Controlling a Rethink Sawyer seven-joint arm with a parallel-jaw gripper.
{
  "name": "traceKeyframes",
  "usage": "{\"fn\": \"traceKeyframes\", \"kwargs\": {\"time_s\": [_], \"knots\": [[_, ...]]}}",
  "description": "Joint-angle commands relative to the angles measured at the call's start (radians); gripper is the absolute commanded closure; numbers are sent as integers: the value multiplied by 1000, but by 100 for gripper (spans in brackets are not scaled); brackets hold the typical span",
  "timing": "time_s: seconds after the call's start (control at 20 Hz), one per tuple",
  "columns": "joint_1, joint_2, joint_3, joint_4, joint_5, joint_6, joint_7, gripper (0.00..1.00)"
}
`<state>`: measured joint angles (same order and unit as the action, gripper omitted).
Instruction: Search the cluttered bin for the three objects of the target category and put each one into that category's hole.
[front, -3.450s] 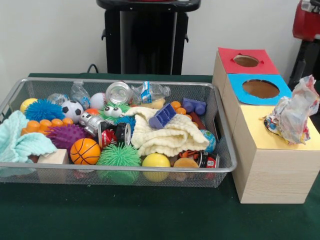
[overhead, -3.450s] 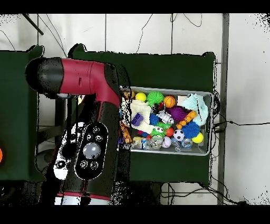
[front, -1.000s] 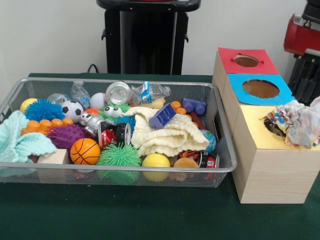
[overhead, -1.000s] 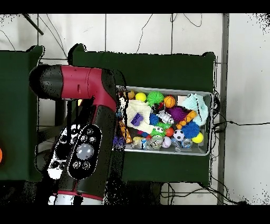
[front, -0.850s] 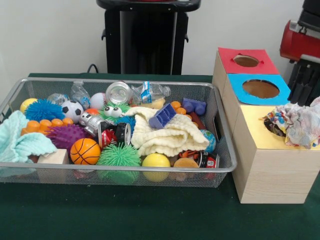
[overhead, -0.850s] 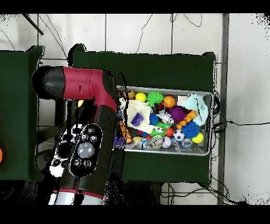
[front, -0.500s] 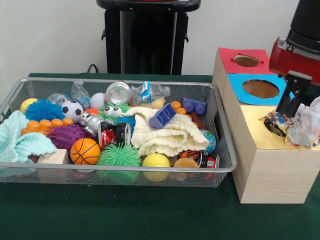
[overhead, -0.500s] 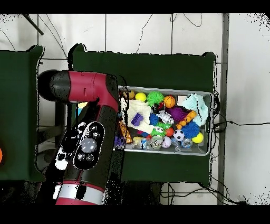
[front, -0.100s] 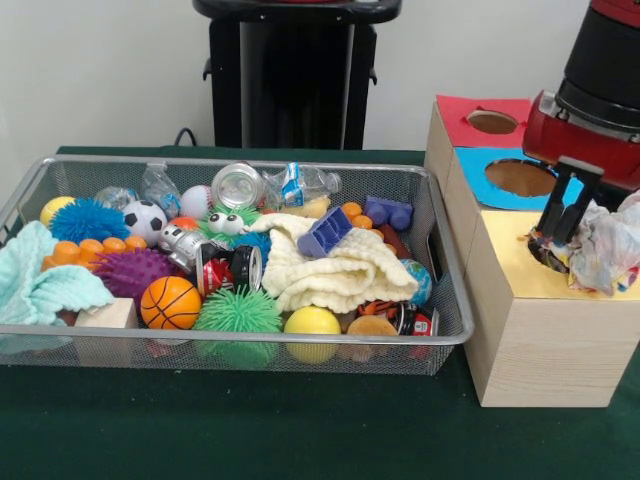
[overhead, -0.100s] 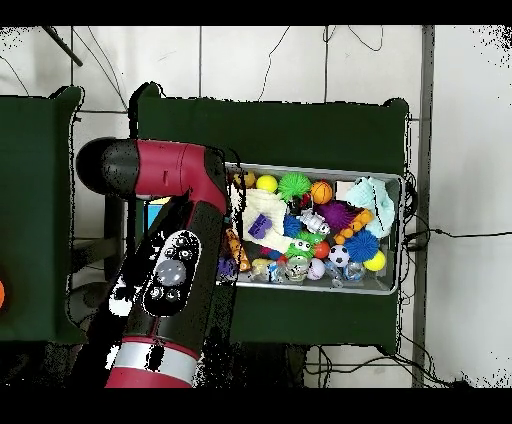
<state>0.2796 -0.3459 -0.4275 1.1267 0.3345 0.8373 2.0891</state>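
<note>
**Crumpled wrapper sitting on the yellow hole, not yet inside**

The crumpled wrapper (front, -0.100s: 603, 243) is lying on the yellow top (front, -0.100s: 520, 270) of the wooden box (front, -0.100s: 535, 340), partly covering the dark hole (front, -0.100s: 541, 255) and hanging toward the box's right edge. It is not inside the hole. The gripper (front, -0.100s: 564, 222) is hanging just above the hole, at the left side of the wrapper. Its two dark fingers (front, -0.100s: 552, 212) are pointing down with a narrow gap between them, and they are closing on the wrapper's left edge; whether they have a firm hold of it I cannot tell.

In my judgement the step in hand is the placing of this one item. The next move probably calls for pushing the wrapper down through the hole, because it is light and bulky and could catch on the rim.

The blue top (front, -0.100s: 520, 178) and the red top (front, -0.100s: 492, 122) are lying behind the yellow one, each with an open hole. The wire bin (front, -0.100s: 440, 335) is standing at the left on the desk (front, -0.100s: 250, 430), which is covered in dark green cloth, and it is full of balls, cloths, bottles and blocks. Behind the desk a plain light wall is showing.
</note>
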Motion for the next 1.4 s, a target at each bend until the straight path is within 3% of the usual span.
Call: {"fn": "traceKeyframes", "kwargs": {"time_s": [0.05, 0.25, 0.8, 1.4], "knots": [[0, 7, 69, 102, 34, 31, 255, 100], [-6, 0, 77, 97, 36, 25, 237, 100], [-46, -61, 132, 156, 60, -127, 165, 100], [-85, -47, 120, 65, 25, -77, 110, 100]]}}
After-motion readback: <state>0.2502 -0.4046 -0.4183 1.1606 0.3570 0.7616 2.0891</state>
